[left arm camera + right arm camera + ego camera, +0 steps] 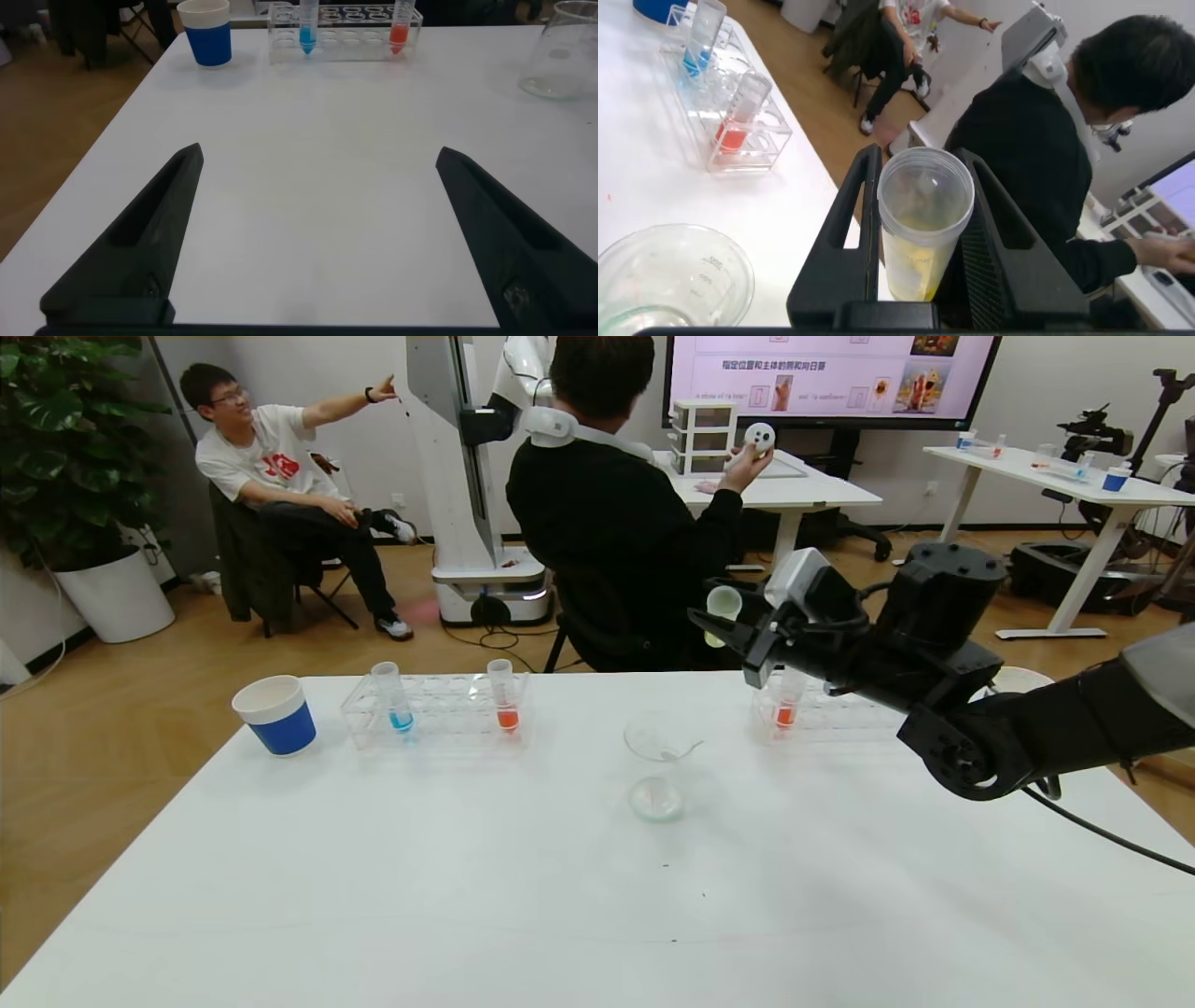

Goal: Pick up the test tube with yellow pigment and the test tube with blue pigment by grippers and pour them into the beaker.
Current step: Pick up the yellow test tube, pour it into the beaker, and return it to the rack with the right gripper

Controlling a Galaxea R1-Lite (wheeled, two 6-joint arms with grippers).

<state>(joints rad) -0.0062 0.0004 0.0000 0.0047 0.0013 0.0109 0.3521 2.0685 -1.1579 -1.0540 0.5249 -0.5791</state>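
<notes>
My right gripper (724, 621) is shut on the test tube with yellow pigment (723, 613) and holds it in the air above the table's far edge, right of the beaker (656, 761). In the right wrist view the tube (920, 243) sits between both fingers, its open mouth towards the camera, with the beaker (673, 280) off to one side. The test tube with blue pigment (394, 698) stands upright in the left rack (439, 714). My left gripper (318, 154) is open and empty, low over bare table, out of the head view. It sees the blue tube (306, 28) and the beaker (565, 56).
An orange-red tube (504, 698) stands in the left rack, another (786, 709) in a second rack (826, 719) under my right arm. A blue-and-white paper cup (275, 714) stands at the far left. Two people sit beyond the table.
</notes>
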